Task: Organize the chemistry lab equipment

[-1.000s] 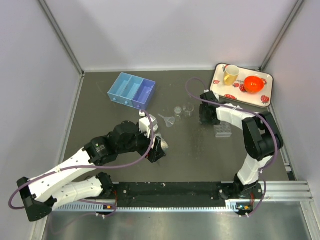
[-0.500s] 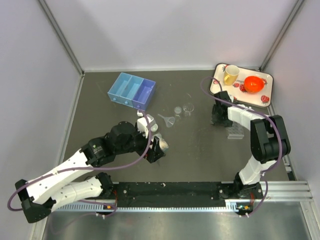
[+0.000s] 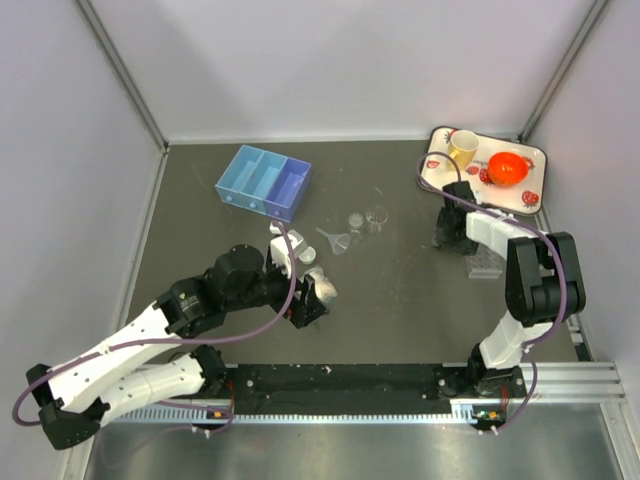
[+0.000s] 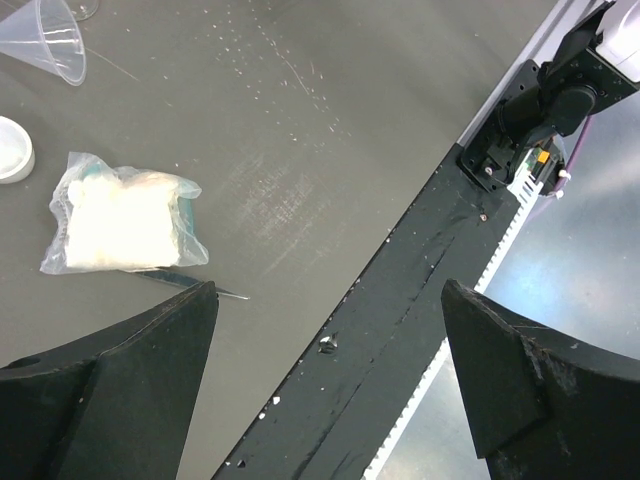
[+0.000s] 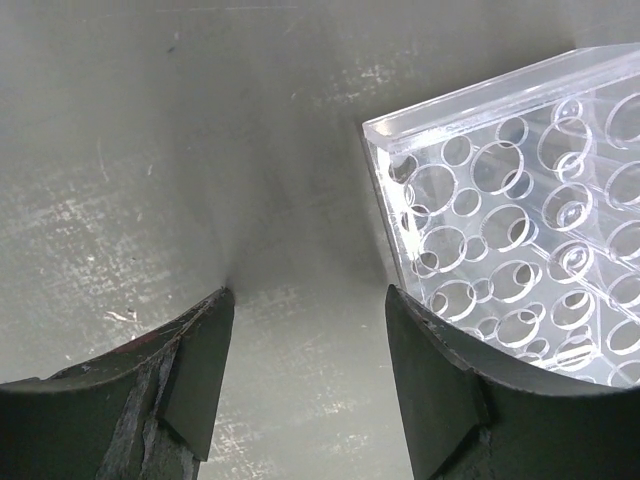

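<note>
— State of the left gripper (image 4: 328, 292)?
— Spread as wide as can be, gripping nothing. Between the fingers (image 4: 130, 390), only bare table (image 4: 300, 120) and the black base rail (image 4: 400, 300).

— Whereabouts of the small bag of white material (image 4: 122, 222)?
— Flat on the table, just beyond the tip of the finger at the left of the wrist view. Outside the gap, not touching. A thin dark sliver (image 4: 190, 283) at its near edge; impossible to tell what.

— Anything else near those fingers?
— Farther out past the bag, the clear funnel (image 4: 48, 40). Off to the side between the two, a small white round thing (image 4: 10, 150), too cropped to name.

— And the right gripper (image 5: 308, 295)?
— Parted to a middling gap, holding nothing. Bare table between the tips, low over the surface.

— Whereabouts of the clear plastic tube rack (image 5: 520, 250)?
— Beside and beyond the finger at the right of that wrist view, outside the gap, one corner turned toward the fingertip. Near it, but apart as far as can be told. Rows of round holes, see-through.

— Farther from the fingers, seen from above?
— Two tiny clear beakers (image 3: 366, 217) side by side, out between the two grippers, past the funnel. Well beyond the left gripper, the blue three-compartment tray (image 3: 263, 181). Beyond the right gripper and near it, the white strawberry-patterned tray (image 3: 487, 190) with the yellow mug (image 3: 461, 149) and orange bowl (image 3: 508, 167) on it.
</note>
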Robot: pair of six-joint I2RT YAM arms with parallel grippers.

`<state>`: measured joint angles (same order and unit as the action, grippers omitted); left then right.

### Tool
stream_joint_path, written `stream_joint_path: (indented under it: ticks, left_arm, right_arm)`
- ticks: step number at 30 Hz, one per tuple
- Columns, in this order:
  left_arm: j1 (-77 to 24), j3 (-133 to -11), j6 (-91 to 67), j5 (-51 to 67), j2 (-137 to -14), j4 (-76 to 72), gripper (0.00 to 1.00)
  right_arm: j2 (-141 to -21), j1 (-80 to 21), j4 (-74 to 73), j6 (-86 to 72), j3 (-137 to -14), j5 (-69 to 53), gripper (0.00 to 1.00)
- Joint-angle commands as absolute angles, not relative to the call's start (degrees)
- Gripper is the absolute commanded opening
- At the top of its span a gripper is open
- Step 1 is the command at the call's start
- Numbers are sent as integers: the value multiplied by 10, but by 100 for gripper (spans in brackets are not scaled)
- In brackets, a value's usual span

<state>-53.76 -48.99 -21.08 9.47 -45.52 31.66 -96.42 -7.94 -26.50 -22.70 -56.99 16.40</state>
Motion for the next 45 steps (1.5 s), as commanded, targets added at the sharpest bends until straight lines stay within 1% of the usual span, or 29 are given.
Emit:
stream_joint_path:
  ticks: [1,5,8,13,16,20,24,27,31,33,34,36,40,45]
  left_arm:
    - [-535,-481,-207,108,-442,306,99]
    - [-535,-481,-208,98,-439,314,99]
    - [-534,-489,-208,68,-448,330,99]
    - [-530,-527,-208,5,-489,366,99]
    - [-505,-547,-203,-17,-525,375,98]
    - [-434,-583,-189,-3,-576,374,98]
    - [-388,-629,-171,-7,-626,368,98]
    - [-344,-678,-160,-23,-675,374,98]
    - [-253,-743,-160,23,-756,374,97]
    - [-229,-782,-161,26,-786,373,96]
    - [-205,-797,-161,28,-821,376,96]
    - [-186,-839,-163,32,-859,377,94]
    - [-153,-917,-162,28,-984,381,89]
    - [-142,-1011,-143,33,-1095,380,86]
  right_arm:
    - [-944,-62,-270,-230,-563,194,63]
    - [-927,-62,-273,-232,-564,184,63]
    - [-906,-69,-273,-236,-562,159,63]
    - [-863,-132,-297,-230,-581,177,63]
    - [-837,-181,-319,-222,-598,207,63]
    - [-789,-228,-343,-220,-615,215,63]
    - [-733,-279,-359,-220,-628,225,64]
    - [-694,-311,-369,-221,-634,227,64]
    - [-660,-351,-379,-221,-632,235,64]
    - [-641,-366,-380,-223,-626,234,64]
    - [-636,-370,-381,-224,-624,232,64]
    - [-621,-383,-381,-224,-619,231,64]
    - [-606,-398,-384,-224,-612,229,64]
    - [-592,-403,-382,-230,-595,218,65]
